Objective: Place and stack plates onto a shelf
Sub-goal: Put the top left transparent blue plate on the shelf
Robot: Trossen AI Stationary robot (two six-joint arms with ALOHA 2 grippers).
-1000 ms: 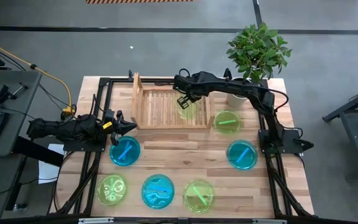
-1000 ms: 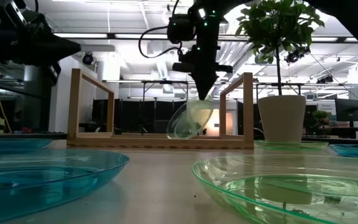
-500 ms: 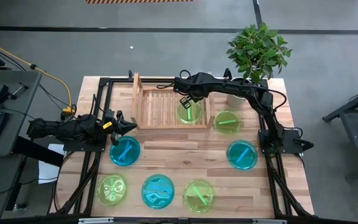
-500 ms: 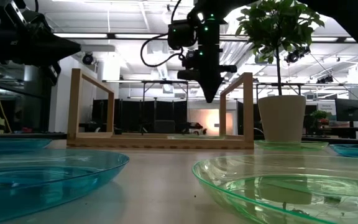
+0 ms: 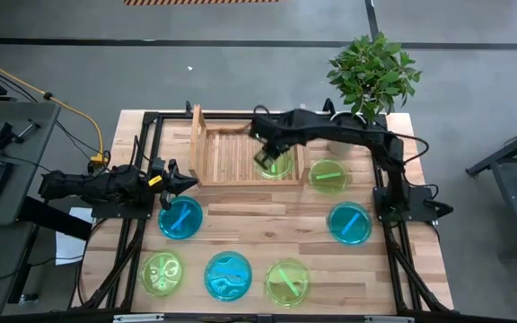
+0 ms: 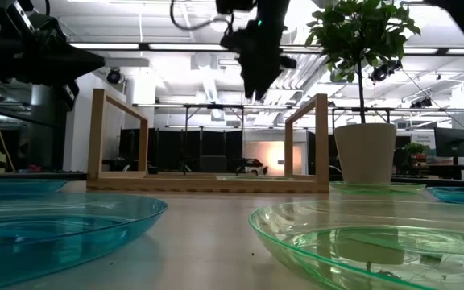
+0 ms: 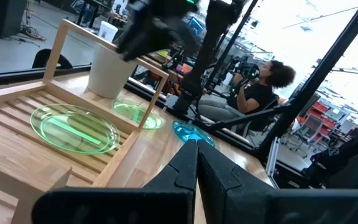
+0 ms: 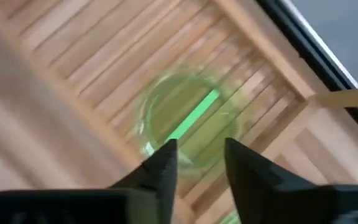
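High view: the shelf (image 5: 245, 154) sits at the far middle of the worktop (image 5: 240, 220). One green plate (image 5: 275, 162) lies flat on its slats at the right end, and the right tool (image 5: 268, 154) hangs just above it with nothing in it. Six more plates wait on the worktop: a green one (image 5: 328, 175) just right of the shelf, a blue one (image 5: 349, 222) nearer the right edge, a blue one (image 5: 180, 218) on the left, and a near row of green (image 5: 162, 274), blue (image 5: 229, 274) and green (image 5: 287, 281). The left tool (image 5: 184, 185) waits at the left side beside that left blue plate

Low view: the right tool (image 6: 252, 84) is high above the shelf (image 6: 208, 184), clear of the rails

Left wrist view: the left tool (image 7: 196, 163) has its fingers pressed together, empty. The green plate (image 7: 74, 127) rests on the slats; a person sits in the room beyond

Right wrist view: the right tool (image 8: 199, 167) has its fingers apart, the plate (image 8: 188, 121) below and free of them

The plates look thin, light and fairly stiff, likely slick plastic. I would pinch one at the raised rim, since the flat middle offers no hold, and set it down gently so it does not slide
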